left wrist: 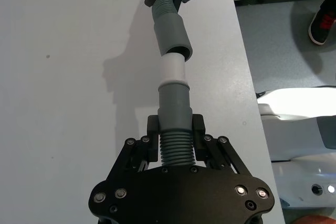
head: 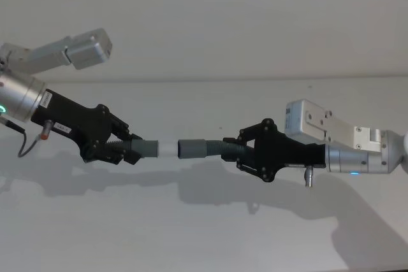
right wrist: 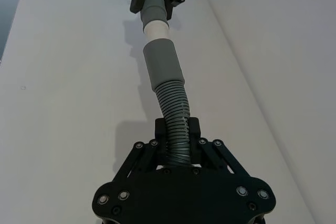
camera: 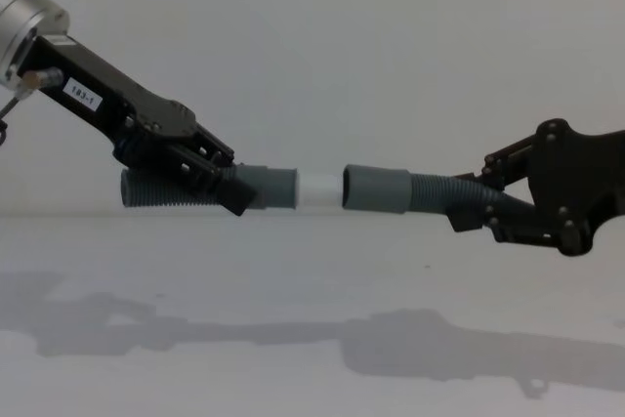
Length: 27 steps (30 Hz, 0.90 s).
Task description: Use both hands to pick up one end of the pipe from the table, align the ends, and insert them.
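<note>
White table [head: 204,234] spreads wide under both arms, with a plain wall behind it.

Both hose pieces are up in the air, off the table. The left gripper [head: 131,149] has its fingers closed tight on the ribbed part of the left hose piece [camera: 156,187], just behind its grey cuff. The cuff sticks out past the fingers, and its white tip [camera: 319,188] pokes out farthest of all. The right gripper [head: 245,151] has its fingers closed tight on the ribbed part of the right hose piece [head: 220,148], farther back, so a bendy stretch of hose and then the wide grey sleeve [head: 192,148] reach out past its fingers.

The two pieces point at each other, nose to nose, in one long line running from one gripper to the other. The white tip sits right at the mouth of the sleeve, maybe just starting to go in; I cannot tell how deep. In the left wrist view the sleeve [left wrist: 173,35] leans a little off to one side of the tip [left wrist: 171,69], so the line has a small bend in it.

I think the next push should go straight along that line, after the sleeve is turned a bit to match. The left fingers are closer to the joint, so that side is stiffer. The right side may flex.
</note>
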Motion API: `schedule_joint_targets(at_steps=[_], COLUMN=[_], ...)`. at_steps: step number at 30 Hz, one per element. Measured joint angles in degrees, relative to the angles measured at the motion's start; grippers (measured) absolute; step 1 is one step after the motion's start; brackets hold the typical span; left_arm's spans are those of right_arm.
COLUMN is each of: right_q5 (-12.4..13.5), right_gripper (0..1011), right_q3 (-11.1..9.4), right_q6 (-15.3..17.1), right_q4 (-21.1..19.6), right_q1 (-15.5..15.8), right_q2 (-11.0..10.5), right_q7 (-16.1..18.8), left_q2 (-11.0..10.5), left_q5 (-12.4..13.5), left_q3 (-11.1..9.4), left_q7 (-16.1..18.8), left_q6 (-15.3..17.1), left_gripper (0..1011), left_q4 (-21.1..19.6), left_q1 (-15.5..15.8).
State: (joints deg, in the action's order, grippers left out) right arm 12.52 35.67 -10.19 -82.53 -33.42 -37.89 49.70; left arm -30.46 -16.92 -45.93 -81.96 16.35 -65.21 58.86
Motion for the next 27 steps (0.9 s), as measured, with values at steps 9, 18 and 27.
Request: schedule_joint_targets(at_steps=[9, 18, 27], right_q5=[0.17, 0.54, 0.90], right_gripper=[213, 213, 213], right_q3=[0.37, 0.62, 0.82], right_q6=[-0.01, 0.06, 0.07], right_q4=[0.47, 0.74, 0.99], right_q1=[-0.52, -0.98, -1.43], right_q2=[-0.17, -0.59, -1.00], right_q7=[0.04, 0.09, 0.28], left_q2=[0.02, 0.10, 0.06], left_q5=[-0.02, -0.03, -0.04], left_q3=[-0.01, -0.01, -0.01], left_q7=[-0.01, -0.01, -0.01], left_q6=[0.00, 0.00, -0.01], left_gripper=[335, 335, 335], left_q4=[-0.01, -0.01, 0.00], left_q1=[0.00, 0.00, 0.00])
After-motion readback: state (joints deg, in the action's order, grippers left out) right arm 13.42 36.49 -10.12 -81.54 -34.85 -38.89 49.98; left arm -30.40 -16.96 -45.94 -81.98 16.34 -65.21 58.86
